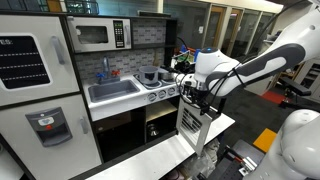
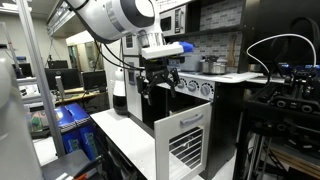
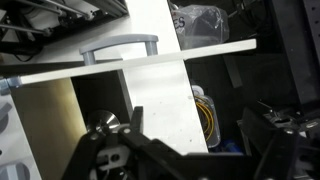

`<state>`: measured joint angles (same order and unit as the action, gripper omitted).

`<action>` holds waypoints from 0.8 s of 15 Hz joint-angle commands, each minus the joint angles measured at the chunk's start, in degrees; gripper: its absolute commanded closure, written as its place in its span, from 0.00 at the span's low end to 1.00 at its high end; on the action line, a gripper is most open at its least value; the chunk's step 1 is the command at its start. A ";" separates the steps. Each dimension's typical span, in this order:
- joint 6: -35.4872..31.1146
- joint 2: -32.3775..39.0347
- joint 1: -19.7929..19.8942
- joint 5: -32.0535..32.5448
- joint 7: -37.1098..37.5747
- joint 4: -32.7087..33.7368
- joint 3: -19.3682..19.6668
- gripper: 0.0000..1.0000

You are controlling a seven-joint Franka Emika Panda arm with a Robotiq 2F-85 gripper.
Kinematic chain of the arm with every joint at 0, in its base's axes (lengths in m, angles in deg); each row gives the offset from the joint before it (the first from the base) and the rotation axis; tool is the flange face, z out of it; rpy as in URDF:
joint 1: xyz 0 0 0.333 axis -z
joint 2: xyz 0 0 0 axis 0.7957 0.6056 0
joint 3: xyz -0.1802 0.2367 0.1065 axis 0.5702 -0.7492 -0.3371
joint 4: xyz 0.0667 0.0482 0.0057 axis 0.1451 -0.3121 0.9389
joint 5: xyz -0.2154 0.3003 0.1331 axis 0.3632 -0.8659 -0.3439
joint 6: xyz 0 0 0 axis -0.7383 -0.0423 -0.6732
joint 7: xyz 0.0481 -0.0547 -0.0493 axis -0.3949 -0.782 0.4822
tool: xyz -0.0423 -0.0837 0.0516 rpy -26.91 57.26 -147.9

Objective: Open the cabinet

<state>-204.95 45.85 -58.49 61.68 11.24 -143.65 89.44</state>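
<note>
The cabinet is the small oven compartment of the white toy kitchen. Its striped white door (image 1: pixel 192 122) stands swung open in both exterior views (image 2: pixel 186 140), and the dark opening (image 1: pixel 160 122) shows behind it. My gripper (image 1: pixel 188 94) hangs just above the door's top edge (image 2: pixel 163 80). In the wrist view the white door panel (image 3: pixel 155 90) with its grey handle (image 3: pixel 120 46) lies below the gripper (image 3: pixel 200 122). The fingers are wide apart and hold nothing.
A grey microwave (image 1: pixel 98 35) sits above the sink (image 1: pixel 112 90). A pot (image 1: pixel 150 75) stands on the stove. A white fridge unit (image 1: pixel 35 80) is beside the sink. The kitchen stands on a white table (image 2: pixel 120 140). Another robot body (image 1: pixel 300 140) is nearby.
</note>
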 commanded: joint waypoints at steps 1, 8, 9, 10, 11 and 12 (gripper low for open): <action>-2.80 -0.29 -1.96 -0.23 -3.83 0.54 -0.68 0.00; -0.44 -0.80 -6.36 -4.27 -8.51 4.30 -1.15 0.00; 0.82 -1.01 -6.61 -4.82 -8.89 5.10 -1.38 0.00; 2.16 -1.17 -7.15 -6.21 -9.53 5.98 -1.31 0.00; 3.63 -1.36 -7.37 -7.27 -9.57 6.80 -1.44 0.00; 5.57 -1.59 -7.83 -8.83 -10.18 7.68 -1.24 0.00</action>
<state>-204.66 44.93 -65.44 56.49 3.71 -138.72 88.35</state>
